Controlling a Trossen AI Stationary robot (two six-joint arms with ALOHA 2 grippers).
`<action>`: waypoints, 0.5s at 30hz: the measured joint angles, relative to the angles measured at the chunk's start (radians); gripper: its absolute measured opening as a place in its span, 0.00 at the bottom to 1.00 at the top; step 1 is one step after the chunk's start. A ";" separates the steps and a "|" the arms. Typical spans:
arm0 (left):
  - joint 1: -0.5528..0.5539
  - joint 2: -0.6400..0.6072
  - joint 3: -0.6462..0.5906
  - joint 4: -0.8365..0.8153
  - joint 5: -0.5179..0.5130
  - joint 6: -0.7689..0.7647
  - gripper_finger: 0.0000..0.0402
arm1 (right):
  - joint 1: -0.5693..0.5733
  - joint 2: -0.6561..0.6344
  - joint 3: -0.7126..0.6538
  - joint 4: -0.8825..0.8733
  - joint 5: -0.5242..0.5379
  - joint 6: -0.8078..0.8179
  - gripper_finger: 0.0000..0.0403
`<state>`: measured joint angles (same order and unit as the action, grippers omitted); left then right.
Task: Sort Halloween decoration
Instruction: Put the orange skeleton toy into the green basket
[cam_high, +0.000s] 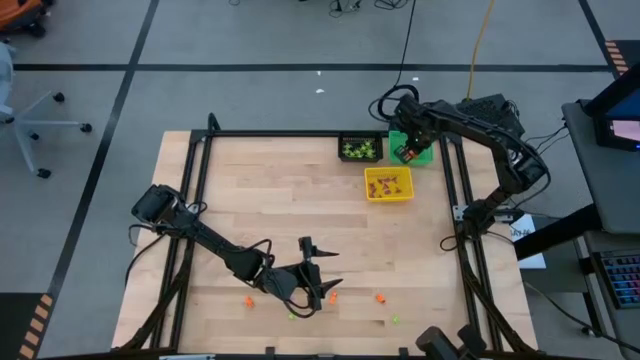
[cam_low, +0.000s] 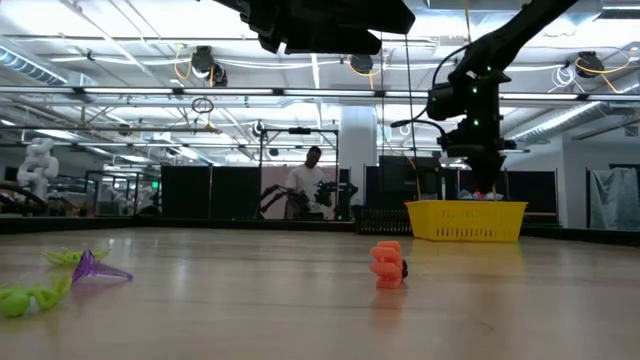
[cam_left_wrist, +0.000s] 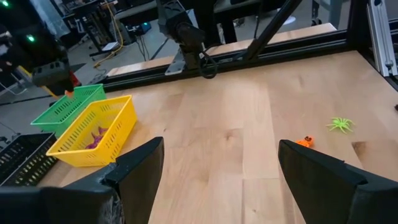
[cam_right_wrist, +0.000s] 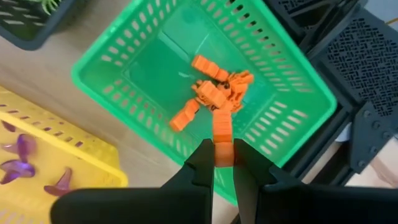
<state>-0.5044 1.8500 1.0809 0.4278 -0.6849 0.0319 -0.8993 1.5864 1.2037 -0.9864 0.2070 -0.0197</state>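
Observation:
My right gripper (cam_right_wrist: 222, 163) is shut on an orange trinket (cam_right_wrist: 222, 138) above the green bin (cam_right_wrist: 267, 74), where several more orange trinkets (cam_right_wrist: 214, 93) lie on the floor. In the high view it hangs at the table's far right (cam_high: 408, 150). My left gripper (cam_high: 318, 268) stands open near the table's front edge, nothing between its fingers (cam_left_wrist: 221, 162). Loose trinkets lie on the wood near it: orange ones (cam_high: 380, 297), (cam_high: 249, 300), a green spider (cam_left_wrist: 340, 124), a purple one (cam_low: 95, 268). My right gripper pinches one end of the long orange trinket (cam_right_wrist: 222, 155) between its two fingertips. The fingers come from above and point down. The trinket is lifted clear over the green bin, and its free end juts out beyond the fingertips toward the pile below.
The yellow bin (cam_high: 388, 184) holds purple trinkets (cam_right_wrist: 18, 158) and stands just nearer than the green one. The black bin (cam_high: 360, 148) with green trinkets sits left of the green bin. A black frame rail (cam_high: 280, 134) runs along the table's far edge.

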 joint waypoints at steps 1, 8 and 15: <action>0.000 0.000 0.000 0.000 0.000 0.000 0.78 | -0.002 0.000 -0.012 0.012 -0.001 -0.001 0.04; 0.000 0.000 0.000 0.000 0.000 0.000 0.78 | -0.023 0.000 -0.074 0.086 -0.003 -0.025 0.04; 0.000 0.000 0.000 0.000 0.000 0.000 0.78 | -0.031 0.000 -0.106 0.122 -0.003 -0.038 0.05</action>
<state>-0.5045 1.8500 1.0809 0.4278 -0.6849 0.0322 -0.9302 1.5867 1.0973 -0.8644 0.2039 -0.0574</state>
